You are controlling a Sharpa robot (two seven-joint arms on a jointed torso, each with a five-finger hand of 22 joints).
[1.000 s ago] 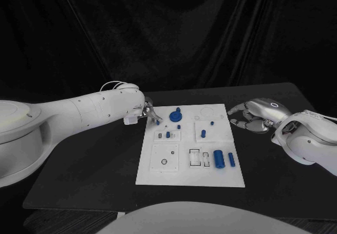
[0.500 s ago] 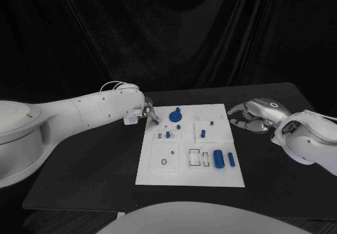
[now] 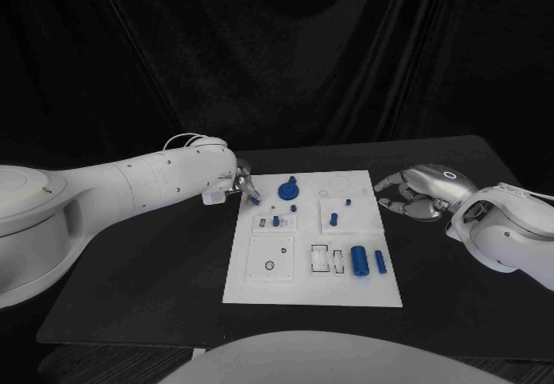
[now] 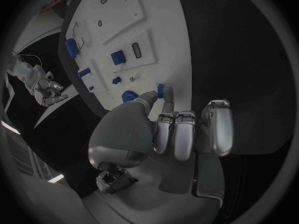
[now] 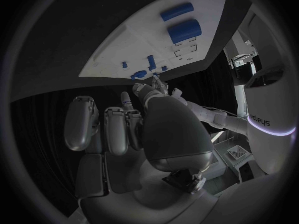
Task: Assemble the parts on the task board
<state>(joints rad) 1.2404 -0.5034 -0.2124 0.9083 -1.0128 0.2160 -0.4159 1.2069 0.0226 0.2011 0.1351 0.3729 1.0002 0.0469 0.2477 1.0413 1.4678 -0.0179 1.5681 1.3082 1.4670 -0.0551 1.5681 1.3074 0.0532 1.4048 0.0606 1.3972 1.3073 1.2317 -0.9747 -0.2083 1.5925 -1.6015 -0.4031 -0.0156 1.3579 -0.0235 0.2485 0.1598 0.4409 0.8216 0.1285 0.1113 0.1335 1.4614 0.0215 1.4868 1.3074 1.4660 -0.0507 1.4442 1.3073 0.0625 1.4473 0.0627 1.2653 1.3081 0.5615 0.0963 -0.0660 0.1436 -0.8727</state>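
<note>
So starting at the left: the left hand (image 3: 239, 186) sits right at the task board (image 3: 314, 284)'s far-left corner, and in the left wrist view it's pinching a small blue part (image 4: 161, 90) between thumb and a fingertip, with the other fingers (image 4: 212, 127) lined up side by side, close together. In the head view that same part is just a speck of blue at the hand's tip, right over the board's left edge.

Moving right across the board, there's a round blue piece with a peg (image 3: 289, 190) standing near the board's far edge, just beside the left hand. A bit nearer on the board are a few small blue pegs (image 3: 334, 218). Further toward the board's near-right area lie 2 blue cylinders, a fat one (image 3: 360, 260) and a thin one (image 3: 380, 262), side by side, just apart.

Off the board's right edge, near its far-right corner, the right hand (image 3: 407, 194) hangs over the black table (image 3: 150, 280), fingers curled inward. Nothing's in it as far as I can see.
</note>
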